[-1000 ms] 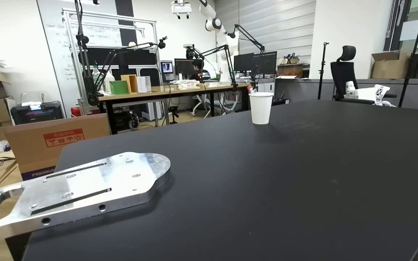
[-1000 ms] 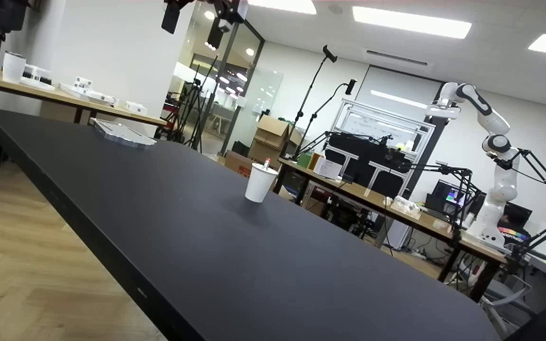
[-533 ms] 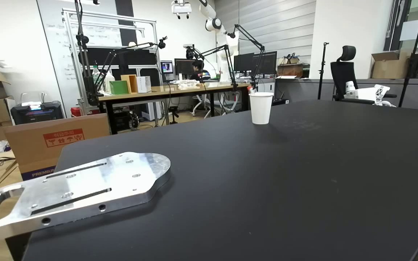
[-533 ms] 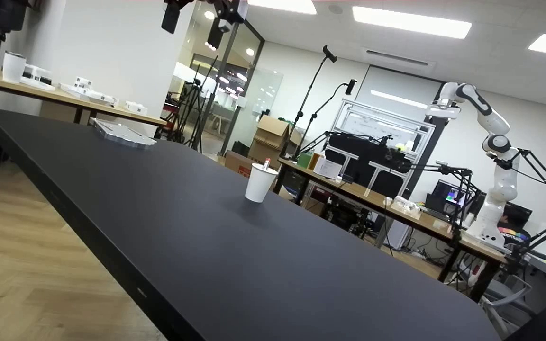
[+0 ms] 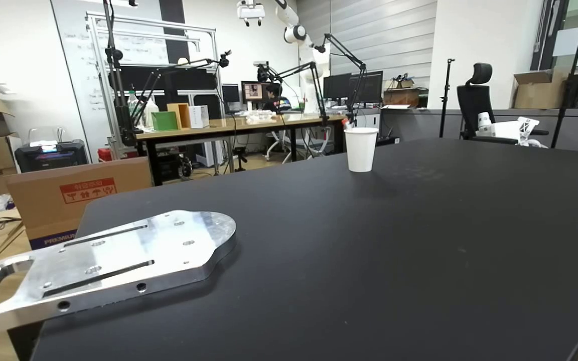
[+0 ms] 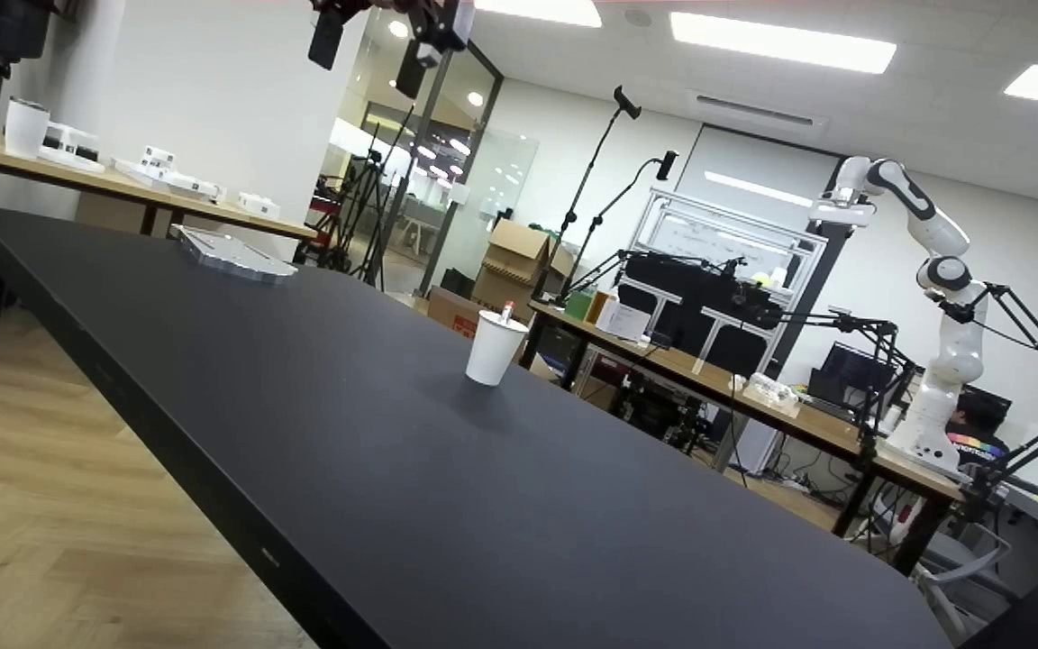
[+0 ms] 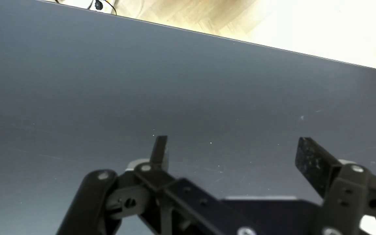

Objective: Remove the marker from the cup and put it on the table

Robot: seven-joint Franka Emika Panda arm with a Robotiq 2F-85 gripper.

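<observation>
The white cup stands upright on the black table in both exterior views, cup (image 5: pixel 361 150) (image 6: pixel 494 350), table (image 5: pixel 394 260) (image 6: pixel 483 505). The thin marker, red at its upper end, leans inside the cup and sticks out above the rim in both exterior views, marker (image 5: pixel 347 124) (image 6: pixel 506 311). Its lower part is hidden in the cup. My gripper (image 6: pixel 368 68) hangs at the top edge of an exterior view, well above the table and apart from the cup. In the wrist view the gripper (image 7: pixel 232 138) has its fingers wide apart with only bare tabletop (image 7: pixel 188 81) behind. Cup and marker are out of the wrist view.
A silver metal plate with slots (image 5: pixel 168 250) lies at one end of the table and also shows in an exterior view (image 6: pixel 235 254). The table's edge (image 7: pixel 233 39) crosses the wrist view with floor beyond. A wooden workbench (image 5: pixel 249 125) stands behind the table.
My gripper has dropped very slightly at the top of an exterior view. The cup and marker have not moved. A monitor picture in the background has changed.
</observation>
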